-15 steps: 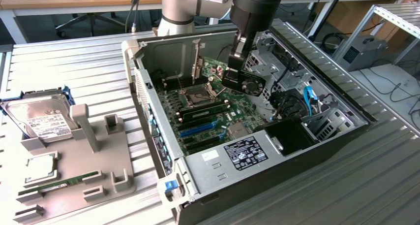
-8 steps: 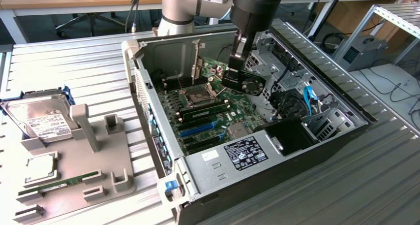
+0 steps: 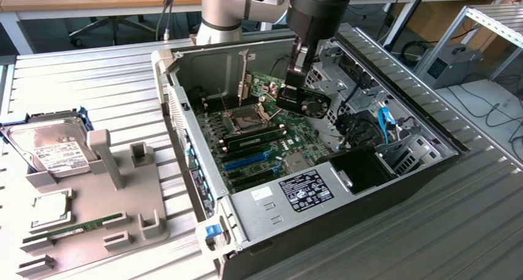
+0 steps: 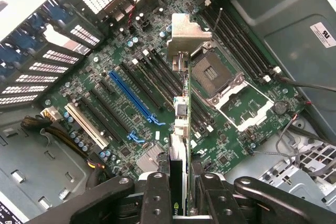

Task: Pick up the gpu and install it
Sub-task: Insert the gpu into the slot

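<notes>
You've got a graphics card (image 3: 304,101) with a matt green board, a black plastic fan and a bare silver metal bracket. The fingers (image 4: 156,200) look like matt black metal. Your computer case (image 3: 208,68) is dull grey sheet metal, the tabletop (image 3: 90,78) ribbed brushed metal, the holder (image 3: 98,194) smooth grey plastic.

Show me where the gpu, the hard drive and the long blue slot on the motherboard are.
gpu (image 3: 307,102), exterior view, on its black fan.
hard drive (image 3: 57,156), exterior view, on its white label.
long blue slot (image 4: 134,95), wrist view, midway along its blue plastic body.
</notes>
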`<state>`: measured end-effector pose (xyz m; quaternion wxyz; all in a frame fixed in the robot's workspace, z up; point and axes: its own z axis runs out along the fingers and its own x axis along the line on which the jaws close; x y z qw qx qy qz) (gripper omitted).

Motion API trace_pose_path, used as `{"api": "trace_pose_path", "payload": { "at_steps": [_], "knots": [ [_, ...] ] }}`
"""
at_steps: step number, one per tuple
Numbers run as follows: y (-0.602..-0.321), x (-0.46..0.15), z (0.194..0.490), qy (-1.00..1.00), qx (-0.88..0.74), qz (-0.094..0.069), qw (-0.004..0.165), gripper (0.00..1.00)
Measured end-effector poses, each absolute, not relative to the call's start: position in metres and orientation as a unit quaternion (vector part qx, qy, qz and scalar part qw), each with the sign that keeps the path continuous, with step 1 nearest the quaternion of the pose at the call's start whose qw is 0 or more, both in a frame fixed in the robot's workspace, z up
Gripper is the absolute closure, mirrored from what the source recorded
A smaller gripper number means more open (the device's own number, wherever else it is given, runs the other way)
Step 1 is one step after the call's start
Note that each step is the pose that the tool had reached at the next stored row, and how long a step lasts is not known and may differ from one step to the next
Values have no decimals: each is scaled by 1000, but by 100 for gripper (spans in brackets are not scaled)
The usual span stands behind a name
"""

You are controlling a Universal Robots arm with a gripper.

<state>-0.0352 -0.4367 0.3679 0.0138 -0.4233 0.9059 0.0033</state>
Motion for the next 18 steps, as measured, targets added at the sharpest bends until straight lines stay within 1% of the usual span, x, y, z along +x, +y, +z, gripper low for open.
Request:
{"api": "trace_pose_path", "payload": {
  "at_steps": [18],
  "knots": [
    [-437,-35,368,895,-447,4,14,74]
  ]
}}
